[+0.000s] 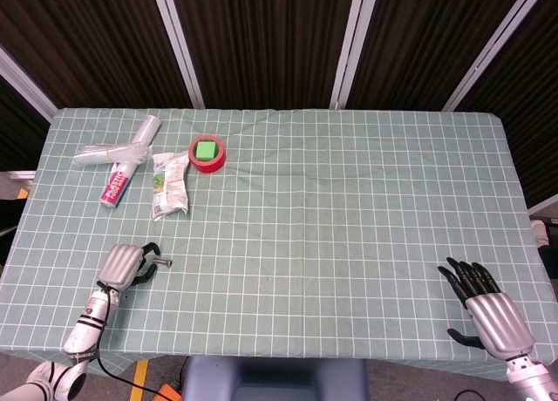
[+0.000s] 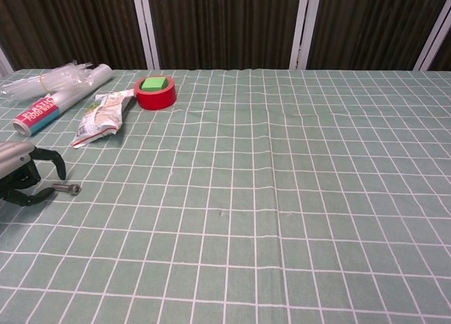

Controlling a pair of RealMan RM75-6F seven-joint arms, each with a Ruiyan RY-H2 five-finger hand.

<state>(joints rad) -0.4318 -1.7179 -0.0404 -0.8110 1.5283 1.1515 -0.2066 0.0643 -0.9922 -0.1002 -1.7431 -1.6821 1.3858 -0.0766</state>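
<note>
While a green checked cloth (image 1: 349, 209) is covering the table before dark slatted panels, the left hand (image 1: 122, 266) is curling its fingers (image 2: 53, 162) around a small metal bolt (image 2: 68, 189) lying near the front left edge; contact is hard to make out. Well apart, the right hand (image 1: 484, 305) is hovering spread, holding nothing, its wrist cut off.

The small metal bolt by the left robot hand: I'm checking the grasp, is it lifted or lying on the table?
Lying on the tablecloth. The bolt rests flat, the left robot hand curled around its end.
</note>
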